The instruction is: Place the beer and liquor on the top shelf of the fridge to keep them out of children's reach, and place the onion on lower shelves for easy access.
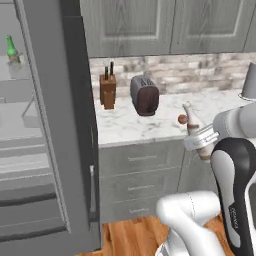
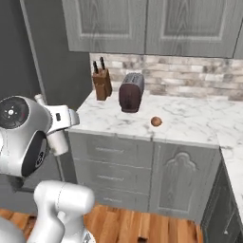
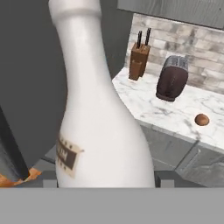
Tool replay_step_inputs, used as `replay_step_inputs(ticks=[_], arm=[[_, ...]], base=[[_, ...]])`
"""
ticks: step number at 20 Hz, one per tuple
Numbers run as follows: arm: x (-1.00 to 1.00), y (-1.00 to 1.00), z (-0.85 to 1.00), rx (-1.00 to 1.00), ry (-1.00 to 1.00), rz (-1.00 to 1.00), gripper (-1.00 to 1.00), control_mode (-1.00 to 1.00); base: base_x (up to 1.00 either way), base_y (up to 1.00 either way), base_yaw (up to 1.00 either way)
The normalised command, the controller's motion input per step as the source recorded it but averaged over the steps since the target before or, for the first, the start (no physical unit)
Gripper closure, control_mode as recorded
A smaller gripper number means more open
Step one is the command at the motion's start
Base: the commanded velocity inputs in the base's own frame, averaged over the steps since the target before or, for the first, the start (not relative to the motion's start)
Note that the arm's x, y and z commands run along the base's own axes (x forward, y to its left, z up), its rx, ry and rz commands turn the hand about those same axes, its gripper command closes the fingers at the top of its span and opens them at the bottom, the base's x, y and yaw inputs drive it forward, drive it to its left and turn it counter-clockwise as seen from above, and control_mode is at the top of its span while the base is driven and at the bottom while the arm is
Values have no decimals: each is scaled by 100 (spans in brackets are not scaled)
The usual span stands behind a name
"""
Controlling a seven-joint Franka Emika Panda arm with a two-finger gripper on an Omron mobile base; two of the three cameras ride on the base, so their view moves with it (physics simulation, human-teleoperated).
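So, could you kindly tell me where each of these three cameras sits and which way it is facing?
Left base view: behind the arm's left, facing the open grey fridge with the slim green beer bottle inside; white arm lower right.
Right base view: behind its right, facing the marble counter; arm lower left.
Hand view: on the hand, looking along the stout whitish liquor bottle held in the gripper.
All share the dark toaster, wooden knife block and small orange-brown onion.

Whitish liquor (image 3: 100, 113) upright off counter, onion (image 2: 156, 121) on counter, green beer (image 1: 12, 49) on fridge shelf
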Motion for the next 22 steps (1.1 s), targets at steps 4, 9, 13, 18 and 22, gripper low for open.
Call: replay_step_inputs(ticks=[4,9,13,18,22], arm=[[0,0,0,0,0,0,100,100],[0,0,0,0,0,0,100,100],[0,0,0,0,0,0,100,100],[0,0,0,0,0,0,100,100],[0,0,0,0,0,0,100,100]], base=[[-66,-1,64],[-55,10,65],[-31,58,52],[-6,93,31],[0,100,12]])
